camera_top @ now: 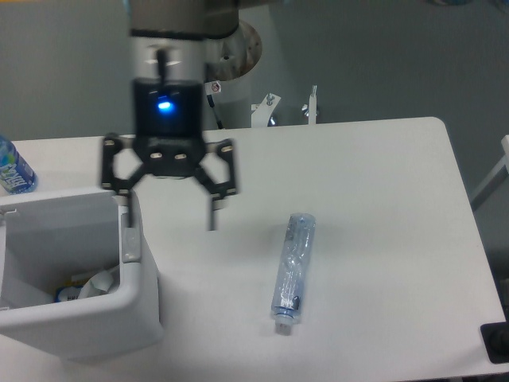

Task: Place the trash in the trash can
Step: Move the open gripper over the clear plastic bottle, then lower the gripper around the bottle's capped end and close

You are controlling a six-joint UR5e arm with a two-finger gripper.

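A slim clear bluish bottle [293,272] lies on the white table, its pale cap toward the front edge. The white trash can [139,286] stands at the front left, and a white pouch [99,283] lies inside it among other scraps. My gripper [169,213] hangs open and empty above the table, just right of the can's far right corner and left of the bottle. Its motion blurs it slightly.
A bottle with a bright blue label [13,169] stands at the table's far left edge behind the can. The arm's base column [231,87] rises behind the table's back edge. A black object [496,342] sits off the front right corner.
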